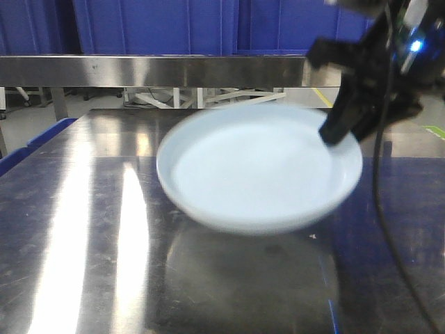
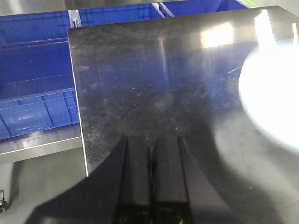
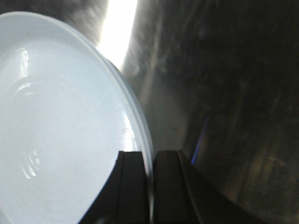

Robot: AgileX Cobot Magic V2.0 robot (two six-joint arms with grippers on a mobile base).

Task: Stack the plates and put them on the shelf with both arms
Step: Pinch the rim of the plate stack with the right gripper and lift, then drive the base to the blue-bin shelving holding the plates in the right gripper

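A pale bluish-white plate (image 1: 250,174) hangs tilted and blurred above the steel table (image 1: 83,229). My right gripper (image 1: 336,132) is shut on its right rim. In the right wrist view the rim runs between the two fingers of the gripper (image 3: 152,154), and the plate's inside (image 3: 60,116) fills the left side. I cannot make out a second plate apart from this one. My left gripper (image 2: 152,140) is shut and empty over the table near its left edge. The plate (image 2: 275,98) shows as a bright blur at its right.
A steel shelf (image 1: 153,69) runs across the back above the table. Blue crates (image 2: 32,84) stand beyond the table's left edge (image 2: 77,107). A black cable (image 1: 389,229) hangs down from the right arm.
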